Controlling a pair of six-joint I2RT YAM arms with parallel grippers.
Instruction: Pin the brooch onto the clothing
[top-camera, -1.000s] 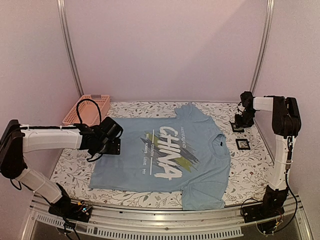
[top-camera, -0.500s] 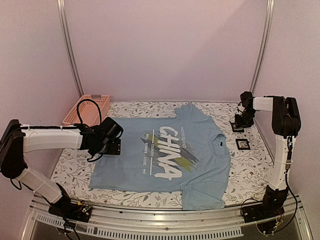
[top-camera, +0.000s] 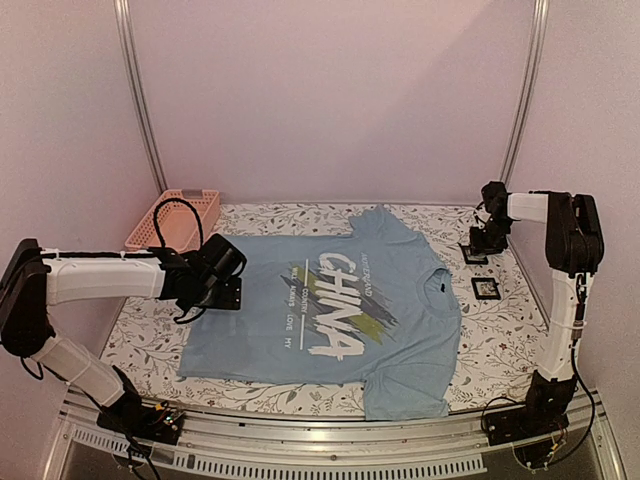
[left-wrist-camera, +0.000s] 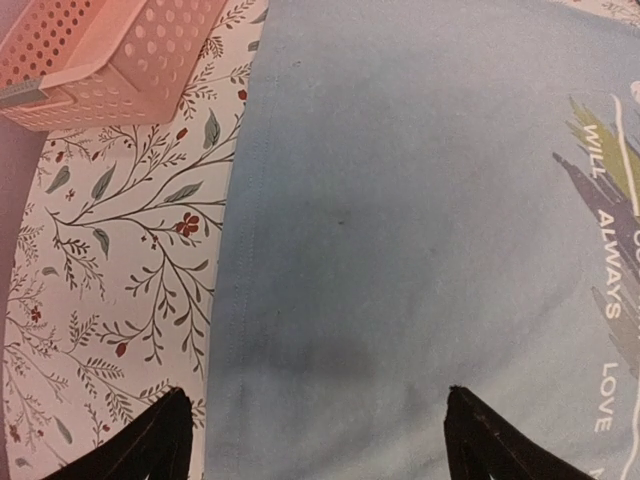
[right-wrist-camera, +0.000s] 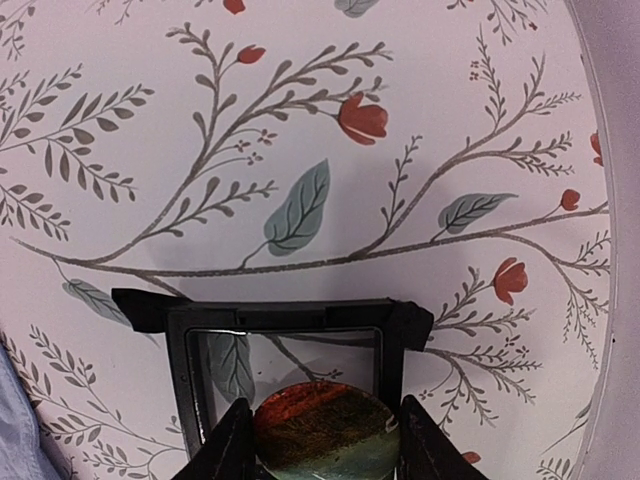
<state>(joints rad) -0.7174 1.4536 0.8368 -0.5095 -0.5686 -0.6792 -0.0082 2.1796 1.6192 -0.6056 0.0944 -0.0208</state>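
Change: over the last second the top view shows almost nothing moving; both arms and the shirt lie as they did.
Right gripper (right-wrist-camera: 325, 450): at the table's far right corner, its jaws partly closed, with both fingers against the sides of the tiny round orange and yellow-green brooch (right-wrist-camera: 325, 432).
Brooch: held just over a small black square frame (right-wrist-camera: 280, 318) with a clear pane, well apart from the shirt.
Meaning: pickup looks secured; carrying and pinning are not yet done.
Clothing: the light blue short-sleeved T-shirt (top-camera: 250, 320) with a white "CHINA" print lies flat at mid-table.
Left gripper (left-wrist-camera: 320, 440): jaws wide and empty, low over the shirt's hem side.
Surroundings: a pink perforated plastic basket (left-wrist-camera: 100, 60) sits at the far left, and a second black square frame (top-camera: 487, 288) lies nearer on the floral tablecloth (top-camera: 500, 330).
Obstruction: the second frame lies near the right arm's likely path to the shirt. Whether the brooch is free of the frame below it cannot be told.
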